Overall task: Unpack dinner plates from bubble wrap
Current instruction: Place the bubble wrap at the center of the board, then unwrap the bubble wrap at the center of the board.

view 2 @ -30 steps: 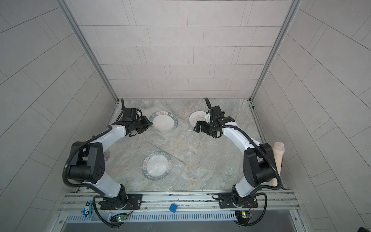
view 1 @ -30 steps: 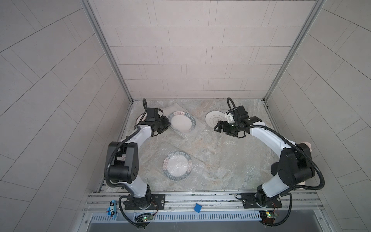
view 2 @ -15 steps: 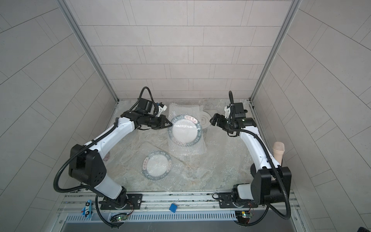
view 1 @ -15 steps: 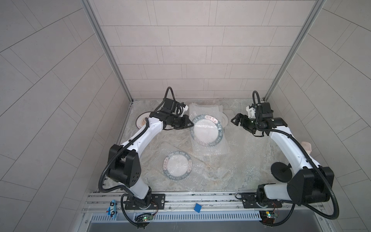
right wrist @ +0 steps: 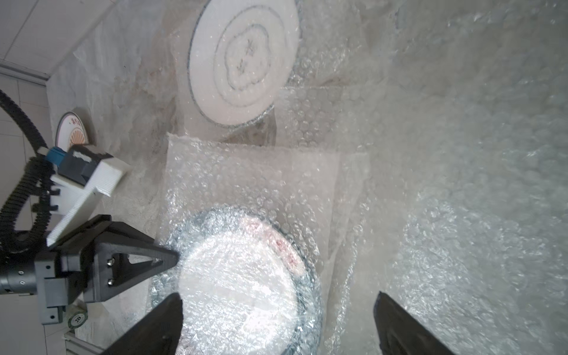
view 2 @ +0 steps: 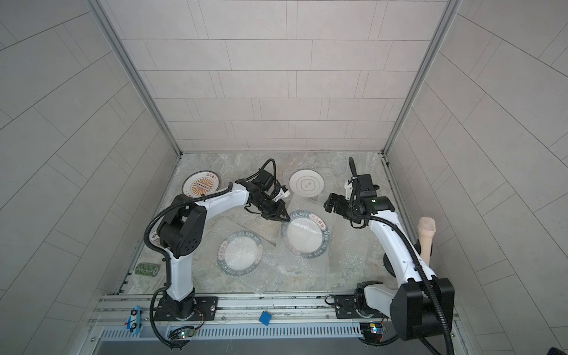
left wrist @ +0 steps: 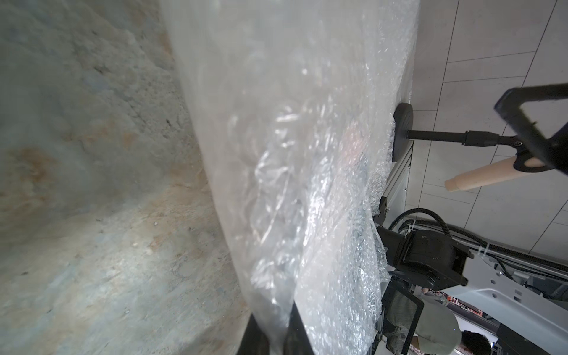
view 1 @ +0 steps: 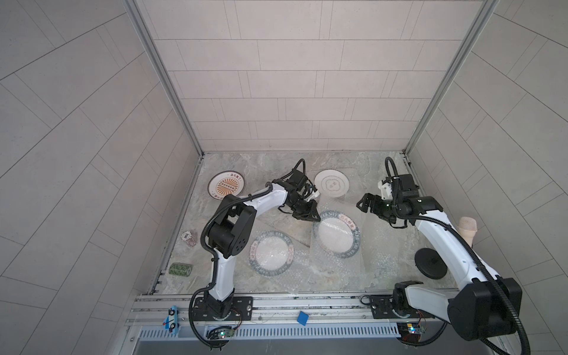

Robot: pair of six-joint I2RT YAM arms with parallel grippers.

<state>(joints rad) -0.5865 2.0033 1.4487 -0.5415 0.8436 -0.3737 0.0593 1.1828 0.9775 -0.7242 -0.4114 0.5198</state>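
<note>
A green-rimmed dinner plate (view 1: 336, 235) (view 2: 305, 234) (right wrist: 239, 285) lies right of centre, covered by bubble wrap (view 1: 335, 266) (view 2: 302, 264) (right wrist: 252, 184). My left gripper (view 1: 313, 216) (view 2: 284, 216) (left wrist: 276, 338) is shut on that sheet's back-left edge; the wrap (left wrist: 292, 153) fills the left wrist view. My right gripper (view 1: 364, 204) (view 2: 330, 204) (right wrist: 278, 299) hangs open above the sheet's right side, holding nothing. A second green-rimmed plate (view 1: 271, 253) (view 2: 240, 253) sits under wrap in front. The orange sunburst plate (view 1: 226, 186) (view 2: 201, 186) and the grey-ringed plate (view 1: 332, 183) (view 2: 306, 184) (right wrist: 242, 61) lie bare at the back.
A black round stand base (view 1: 430, 263) and a pinkish microphone (view 1: 467, 233) are at the right edge. A green patterned roll (view 1: 180, 269) and a small chip (view 1: 189, 238) lie by the left wall. More loose bubble wrap (view 1: 384, 261) covers the front right.
Against half a second ago, the wrapped green-rimmed plate and my left gripper at its wrap lie farther toward the front right. My right gripper has come slightly forward and stays open.
</note>
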